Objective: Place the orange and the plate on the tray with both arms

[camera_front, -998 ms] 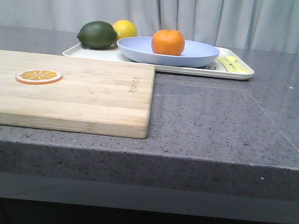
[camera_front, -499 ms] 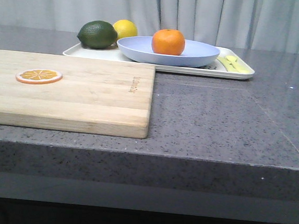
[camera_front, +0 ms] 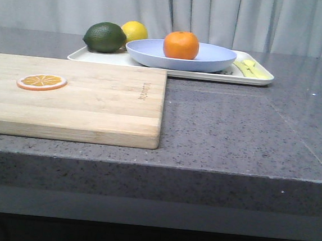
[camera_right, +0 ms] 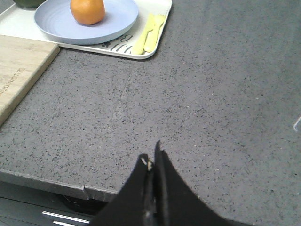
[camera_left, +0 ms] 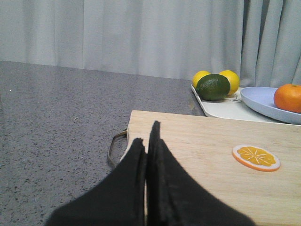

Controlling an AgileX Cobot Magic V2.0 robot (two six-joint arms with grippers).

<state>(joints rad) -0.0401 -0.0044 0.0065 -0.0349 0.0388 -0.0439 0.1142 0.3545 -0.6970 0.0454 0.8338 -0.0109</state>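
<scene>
Nothing has moved in the front view since the earlier frames: every object sits where it did a second ago, and neither arm shows there. At the far side of the grey counter [camera_front: 233,132], the tray [camera_front: 255,79] lies flat, and the plate [camera_front: 211,58] rests on it with the orange [camera_front: 181,45] sitting on the plate. To the left of the plate, also on the tray, are a dark green avocado [camera_front: 104,37] and a lemon [camera_front: 135,31] behind it. Pale yellow cutlery [camera_front: 251,68] lies at the tray's right end. Nearer the camera, a wooden cutting board [camera_front: 84,99] covers the left part of the counter, with a flat orange slice [camera_front: 41,82] lying on it.

From the left wrist camera, the left gripper [camera_left: 146,141] hangs over the near edge of the cutting board, its two black fingers pressed together with nothing between them. The orange slice [camera_left: 256,157] lies well apart from it, and a cord loop [camera_left: 115,146] hangs off the board's end. The avocado [camera_left: 213,87] and the orange [camera_left: 288,97] on the plate [camera_left: 258,100] sit beyond, with a second lemon beside the first.

From the right wrist camera, the right gripper [camera_right: 151,162] is over bare counter near its front edge, fingers closed and empty. The tray [camera_right: 155,44], plate [camera_right: 61,26] and orange [camera_right: 87,11] lie well away from it.
</scene>
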